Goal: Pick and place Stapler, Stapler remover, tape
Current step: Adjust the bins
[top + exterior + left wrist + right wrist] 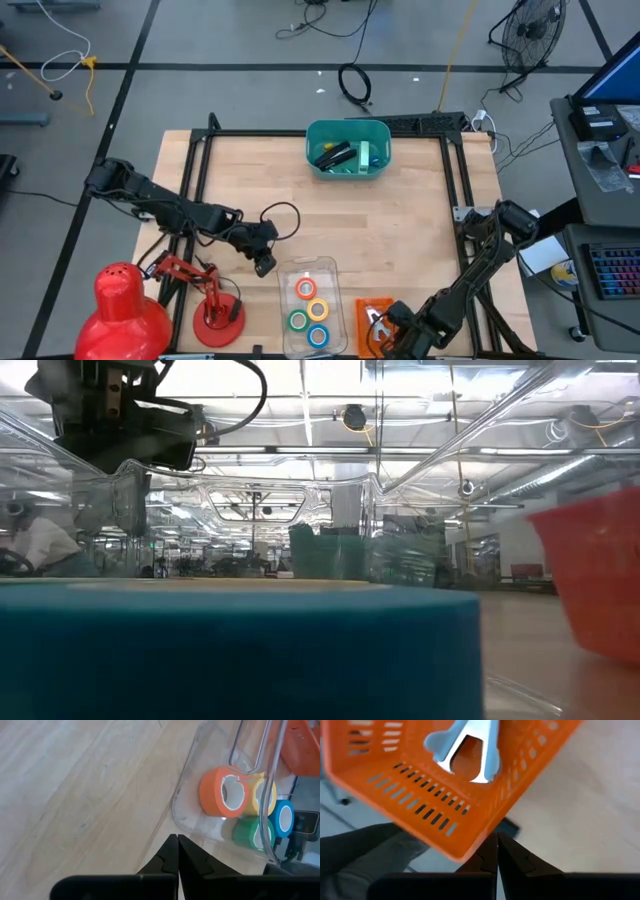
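Jaws closed on both grippers; four tape rolls [308, 303] in tray [290, 270].

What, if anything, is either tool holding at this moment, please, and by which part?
Nothing is held. The left tool is shut and empty beside the clear plastic tray; the right tool is shut and empty by the orange slotted basket.

You see a pale matt wood tabletop [75, 785] and a clear glossy plastic tray [192, 785] holding the tape rolls [225, 792]. Your slotted orange plastic basket [420, 790] holds a shiny metal stapler remover [467, 747]; teal bin [347, 150] looks smooth plastic.
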